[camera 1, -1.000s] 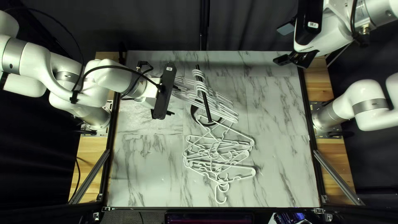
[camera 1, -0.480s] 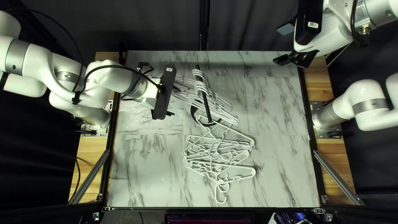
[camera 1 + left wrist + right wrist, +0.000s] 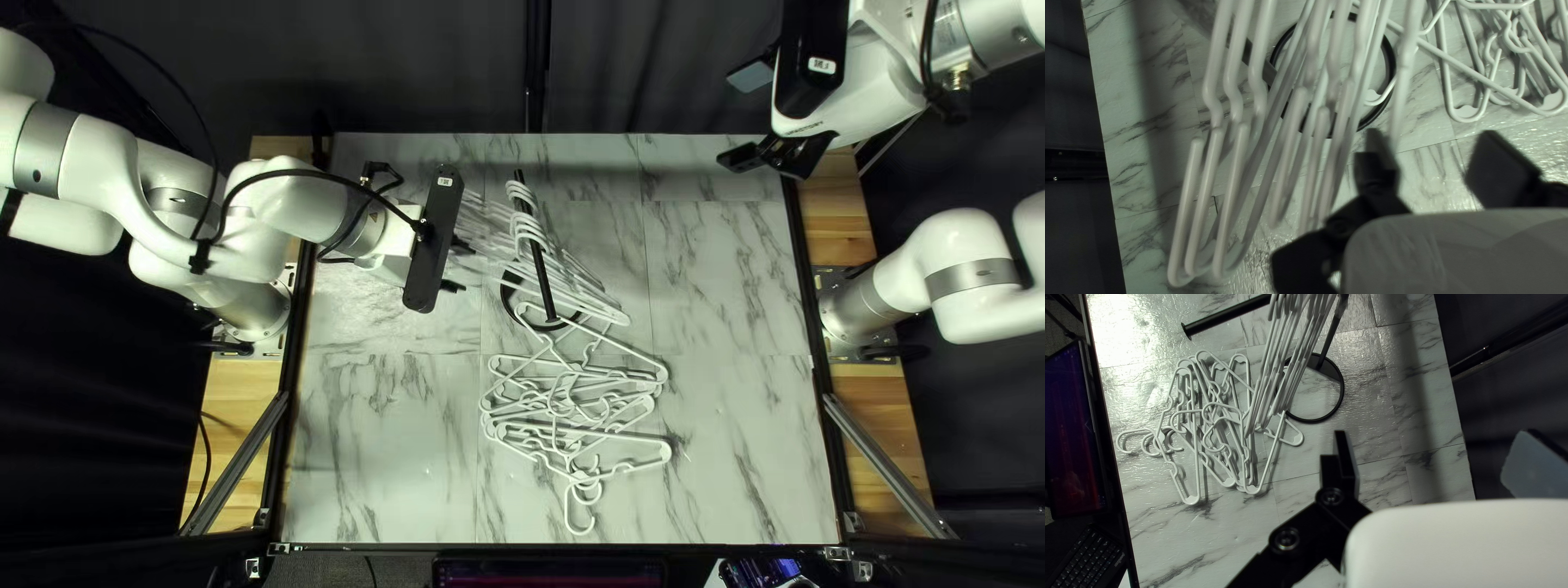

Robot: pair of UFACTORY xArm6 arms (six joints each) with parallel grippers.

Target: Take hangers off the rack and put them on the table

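Note:
In the top left view, several white hangers (image 3: 577, 285) hang on the black rack (image 3: 540, 272). At their left ends is my left gripper (image 3: 459, 268), its fingers partly apart. In the left wrist view my left gripper (image 3: 1434, 163) is open; one blurred hanger (image 3: 1404, 60) reaches down beside one finger, and the other hanging hangers (image 3: 1233, 109) are outside that finger. My right gripper (image 3: 740, 118) is raised over the table's far right corner. The right wrist view shows my right gripper (image 3: 1429, 457) wide open, nothing between its fingers. More hangers (image 3: 577, 414) lie overlapping on the table.
The rack's round base (image 3: 509, 296) stands on the marbled table (image 3: 718, 436), close to the lying hangers. Black rails edge the table. A screen (image 3: 1069, 430) and a keyboard (image 3: 1086, 561) are beyond the near edge. Bare tabletop spans both sides of the lying hangers.
My left gripper's fingers have moved closer together, and the hanging hangers beside them have shifted slightly. My right arm and the hangers on the table are unchanged.

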